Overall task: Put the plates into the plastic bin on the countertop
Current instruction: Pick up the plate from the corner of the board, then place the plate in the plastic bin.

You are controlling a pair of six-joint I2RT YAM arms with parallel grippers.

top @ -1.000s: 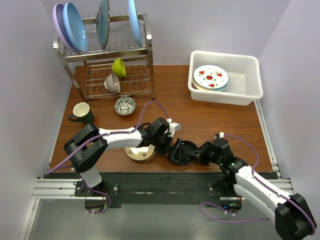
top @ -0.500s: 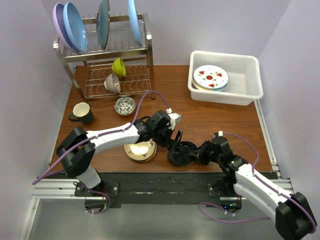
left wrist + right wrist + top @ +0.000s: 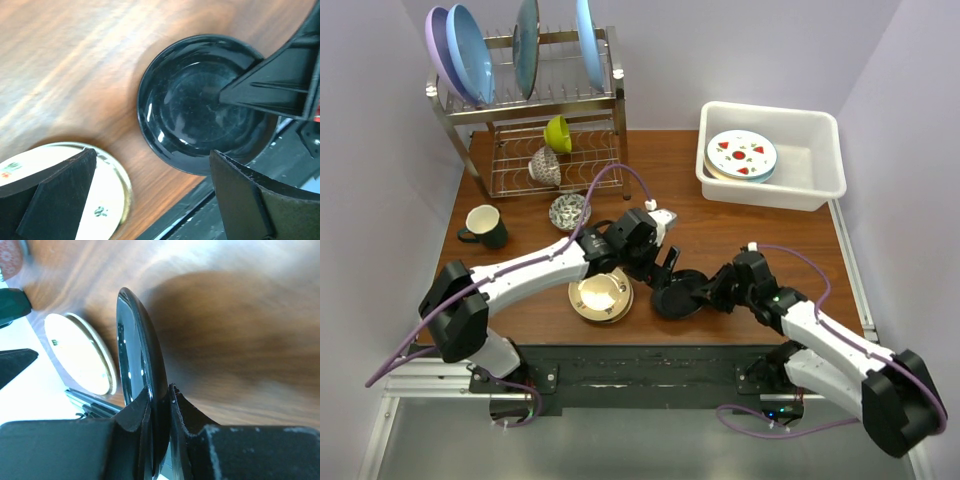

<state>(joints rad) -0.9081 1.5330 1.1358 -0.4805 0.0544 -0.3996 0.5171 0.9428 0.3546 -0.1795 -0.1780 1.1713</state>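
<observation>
A glossy black plate point(image 3: 678, 294) is near the front edge of the wooden countertop point(image 3: 720, 230). My right gripper point(image 3: 713, 293) is shut on its right rim; in the right wrist view the plate point(image 3: 142, 365) sits edge-on between the fingers point(image 3: 135, 415). My left gripper point(image 3: 662, 268) is open above the plate's left side, holding nothing; its view shows the black plate point(image 3: 200, 100) and the gold-tan plate point(image 3: 107, 200). The gold-tan plate point(image 3: 601, 296) lies left of the black one. The white plastic bin point(image 3: 820, 185) at the back right holds a red-spotted plate point(image 3: 741, 154) on others.
A two-tier steel wire rack point(image 3: 535, 120) at the back left holds blue and lilac plates point(image 3: 460, 50), a lime-green bowl point(image 3: 558, 133) and a cup. A patterned bowl point(image 3: 569, 211) and a dark mug point(image 3: 483, 226) stand in front of it. The table's front edge runs just below the plates.
My left gripper has lifted off the black plate and moved back and up. My right gripper has moved slightly back with the black plate's rim in it, shifting the plate.
</observation>
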